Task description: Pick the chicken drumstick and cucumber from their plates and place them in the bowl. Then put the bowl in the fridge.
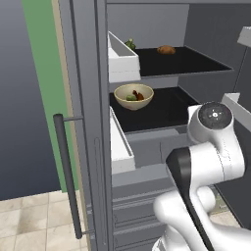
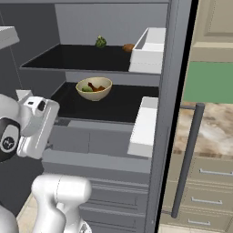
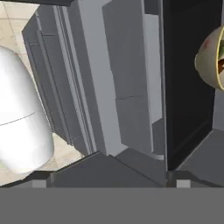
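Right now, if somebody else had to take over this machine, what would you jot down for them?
Jaws: open, holding nothing, drawn back from the shelves.
Bowl: stands on the fridge's middle shelf, with the cucumber and the chicken drumstick inside.
Done: both foods in the bowl, bowl in the fridge.
Left: nothing of the job that I can see; the fridge doors stand open.

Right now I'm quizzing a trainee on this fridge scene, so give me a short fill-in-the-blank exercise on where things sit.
1. The bowl stands on the ____ of the fridge's two dark shelves.
2. Inside the bowl lie the chicken drumstick and the ____.
3. The fridge door stands ____.
4. The orange-brown lump lies on the ____ dark shelf.

Missing words: lower; cucumber; open; upper
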{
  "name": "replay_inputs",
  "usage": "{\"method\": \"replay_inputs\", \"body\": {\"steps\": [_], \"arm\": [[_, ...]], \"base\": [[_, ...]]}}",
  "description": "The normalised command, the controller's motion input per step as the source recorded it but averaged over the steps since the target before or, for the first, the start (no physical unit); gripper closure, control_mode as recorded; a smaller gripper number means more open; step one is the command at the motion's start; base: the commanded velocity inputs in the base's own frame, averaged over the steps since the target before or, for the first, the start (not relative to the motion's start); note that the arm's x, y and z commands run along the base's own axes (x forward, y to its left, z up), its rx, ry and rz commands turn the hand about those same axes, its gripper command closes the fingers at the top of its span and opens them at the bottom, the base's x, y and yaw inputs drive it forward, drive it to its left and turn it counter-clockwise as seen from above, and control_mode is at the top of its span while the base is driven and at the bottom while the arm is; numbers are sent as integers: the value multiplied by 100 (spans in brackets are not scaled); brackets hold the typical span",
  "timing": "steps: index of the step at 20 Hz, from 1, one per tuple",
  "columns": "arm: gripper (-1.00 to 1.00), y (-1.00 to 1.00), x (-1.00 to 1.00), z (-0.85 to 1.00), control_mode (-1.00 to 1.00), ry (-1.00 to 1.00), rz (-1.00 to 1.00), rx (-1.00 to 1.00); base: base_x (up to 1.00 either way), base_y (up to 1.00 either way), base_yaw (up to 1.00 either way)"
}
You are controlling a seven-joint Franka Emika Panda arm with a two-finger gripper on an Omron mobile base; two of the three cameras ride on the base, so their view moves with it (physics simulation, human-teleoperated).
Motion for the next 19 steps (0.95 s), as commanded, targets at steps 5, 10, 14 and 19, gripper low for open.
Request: {"method": "replay_inputs", "body": {"steps": [5,10,14,19], "arm": [[-100,-36,-18,-31,-100,15,1,0],[-100,-20,-16,-52,-100,6,0,0],[-100,-4,-29,-65,-100,0,-1,0],[-100,-1,-33,-64,-100,8,-6,0]], "base": [[0,0,0],[0,0,0],[0,0,0],[0,0,0]]}}
